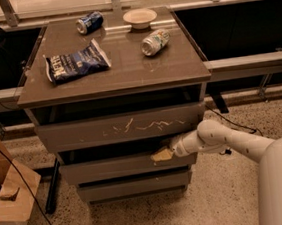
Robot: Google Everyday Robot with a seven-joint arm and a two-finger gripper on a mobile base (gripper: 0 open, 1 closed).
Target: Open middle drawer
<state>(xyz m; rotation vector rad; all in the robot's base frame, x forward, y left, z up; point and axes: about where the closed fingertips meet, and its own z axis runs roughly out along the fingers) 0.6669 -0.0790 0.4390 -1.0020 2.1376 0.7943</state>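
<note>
The middle drawer is the plain grey-brown front below the taller scratched front and above a narrower third front. It stands slightly out from the cabinet, with a dark gap above its top edge. My gripper with its tan fingertips sits at the drawer's top edge, right of centre, at the gap. The white arm reaches in from the lower right.
On the cabinet top lie a blue chip bag, a blue can, a white bowl and a tipped green-white can. A cardboard box stands on the floor at left. Cables run across the floor.
</note>
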